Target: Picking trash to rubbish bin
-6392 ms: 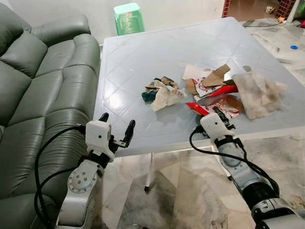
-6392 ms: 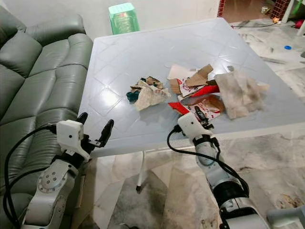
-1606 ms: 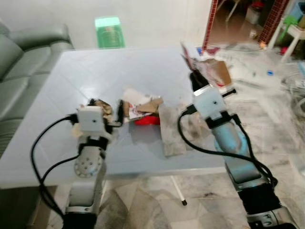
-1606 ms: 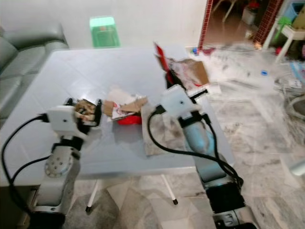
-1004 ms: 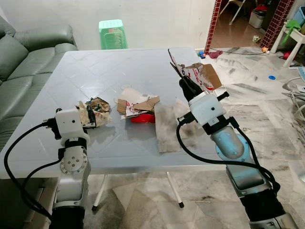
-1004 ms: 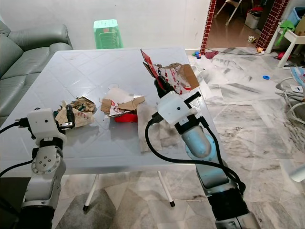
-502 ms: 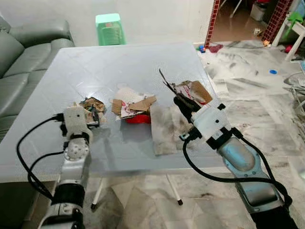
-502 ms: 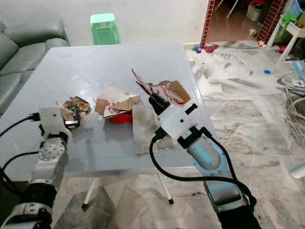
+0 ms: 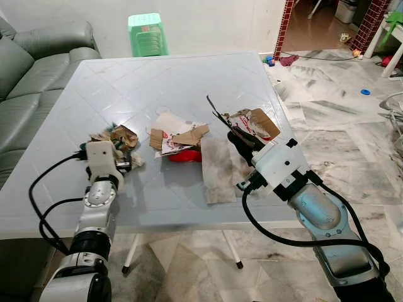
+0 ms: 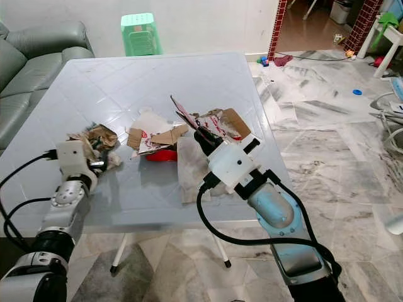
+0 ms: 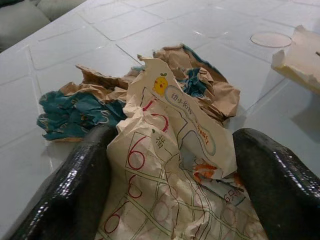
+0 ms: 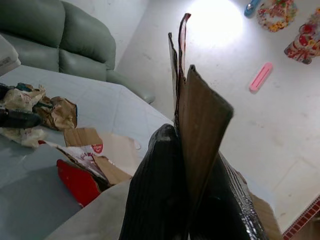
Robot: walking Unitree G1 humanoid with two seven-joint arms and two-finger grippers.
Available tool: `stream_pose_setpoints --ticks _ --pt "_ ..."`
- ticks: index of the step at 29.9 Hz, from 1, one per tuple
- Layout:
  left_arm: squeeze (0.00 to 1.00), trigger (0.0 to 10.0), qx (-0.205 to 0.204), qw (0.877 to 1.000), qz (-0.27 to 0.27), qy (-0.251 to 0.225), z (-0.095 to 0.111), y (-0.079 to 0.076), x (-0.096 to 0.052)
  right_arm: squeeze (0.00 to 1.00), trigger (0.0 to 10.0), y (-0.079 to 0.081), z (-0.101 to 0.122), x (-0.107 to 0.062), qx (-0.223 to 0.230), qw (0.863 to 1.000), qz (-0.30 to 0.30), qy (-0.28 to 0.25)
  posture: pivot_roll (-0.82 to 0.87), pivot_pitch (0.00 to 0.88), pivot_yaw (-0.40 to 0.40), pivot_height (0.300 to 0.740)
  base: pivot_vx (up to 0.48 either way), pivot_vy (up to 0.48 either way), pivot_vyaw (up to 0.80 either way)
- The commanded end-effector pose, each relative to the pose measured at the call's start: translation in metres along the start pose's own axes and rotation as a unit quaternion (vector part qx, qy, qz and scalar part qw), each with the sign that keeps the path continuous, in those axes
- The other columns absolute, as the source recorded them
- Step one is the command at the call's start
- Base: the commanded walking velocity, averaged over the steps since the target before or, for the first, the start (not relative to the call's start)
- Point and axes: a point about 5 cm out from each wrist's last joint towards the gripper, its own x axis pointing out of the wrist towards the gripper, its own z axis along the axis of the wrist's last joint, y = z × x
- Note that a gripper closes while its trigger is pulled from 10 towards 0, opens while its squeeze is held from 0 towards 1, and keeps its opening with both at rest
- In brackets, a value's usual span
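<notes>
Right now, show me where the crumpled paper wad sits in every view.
Left eye view: crumpled paper wad at the left gripper, on the sofa side of the table.
Right eye view: same spot.
Left wrist view: between the jaws, the wad seen close up.
Right wrist view: the wad lies far off on the table, before the sofa.
Shared landmark: the grey sofa.

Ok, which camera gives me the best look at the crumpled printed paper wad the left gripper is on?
The left wrist view: the crumpled printed paper wad sits large between the left gripper fingers, with its red numerals, brown and teal parts sharp. In both eye views it is a small lump partly behind the gripper.
</notes>
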Motion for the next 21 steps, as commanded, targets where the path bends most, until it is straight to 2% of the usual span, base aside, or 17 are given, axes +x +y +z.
stream_pose_setpoints --ticks 1,7,10,16,19,21 --pt "0.00 0.0 -0.001 1.000 0.001 0.006 -0.001 0.002 0.001 0.00 10.0 0.002 0.006 0.001 0.005 1.000 0.014 -0.009 -0.10 0.115 0.034 0.740 0.000 0.000 0.00" --pt "0.00 0.0 -0.006 1.000 0.000 -0.001 -0.001 0.004 0.001 0.00 10.0 0.006 0.008 0.001 0.013 0.999 0.032 -0.012 -0.10 0.107 0.035 0.740 0.000 0.000 0.00" --pt "0.00 0.0 -0.009 1.000 -0.001 -0.026 0.006 0.002 0.002 0.00 10.0 0.006 0.008 0.001 0.013 0.999 0.032 -0.012 -0.10 0.102 0.037 0.740 0.000 0.000 0.00" --pt "0.00 0.0 -0.012 0.999 -0.004 -0.043 0.012 0.000 0.003 0.00 10.0 0.006 0.008 0.002 0.013 0.999 0.034 -0.013 -0.10 0.097 0.038 0.740 0.000 0.000 0.00" --pt "0.00 0.0 -0.014 0.998 0.000 -0.067 0.019 0.000 0.003 0.00 10.0 0.006 0.008 0.003 0.012 0.999 0.033 -0.014 -0.10 0.094 0.039 0.740 0.000 0.000 0.00" --pt "0.00 0.0 -0.006 0.995 0.009 -0.104 0.029 0.001 0.001 0.00 10.0 0.006 0.008 0.003 0.011 0.999 0.033 -0.014 -0.10 0.094 0.039 0.740 0.000 0.000 0.00"
